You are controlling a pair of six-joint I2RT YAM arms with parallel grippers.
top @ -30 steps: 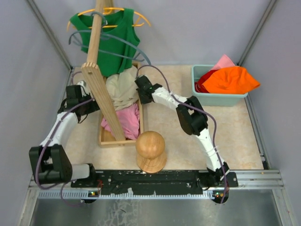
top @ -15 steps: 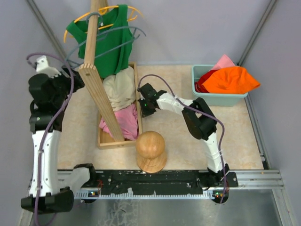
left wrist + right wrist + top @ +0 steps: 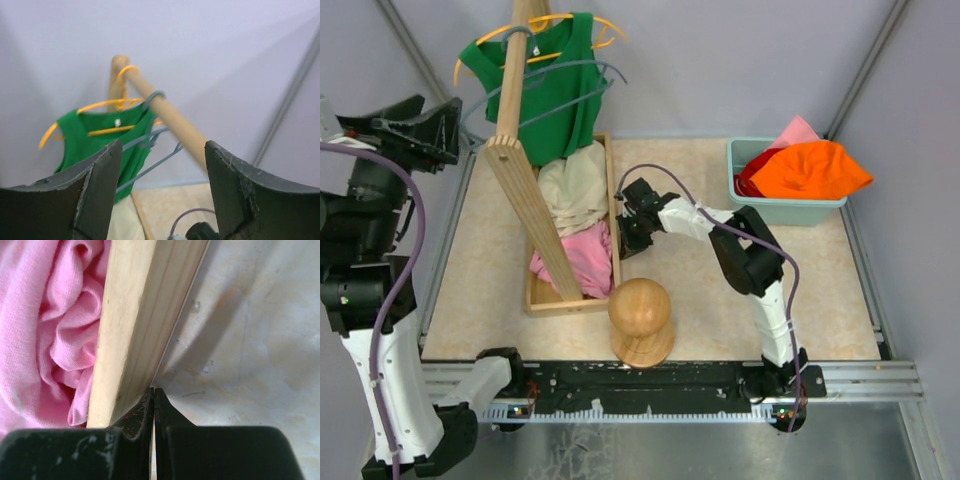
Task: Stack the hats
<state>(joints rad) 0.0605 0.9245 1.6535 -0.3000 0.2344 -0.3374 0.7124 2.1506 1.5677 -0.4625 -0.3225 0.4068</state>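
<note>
Left gripper (image 3: 161,167): I see it up high on the left, jaws spread wide with nothing between them, facing the green tank top (image 3: 85,137) on its hanger
Right gripper (image 3: 154,396): I see its jaws pressed together on nothing, tips low against the outer wall of the wooden tray (image 3: 135,315)
Hats: I find the orange hat (image 3: 810,168) on top in the teal bin (image 3: 790,212) at far right, the red hat (image 3: 748,182) under its left edge, the pink hat (image 3: 796,131) poking up behind
Tray: pink cloth (image 3: 45,315) bunched inside the wall
</note>
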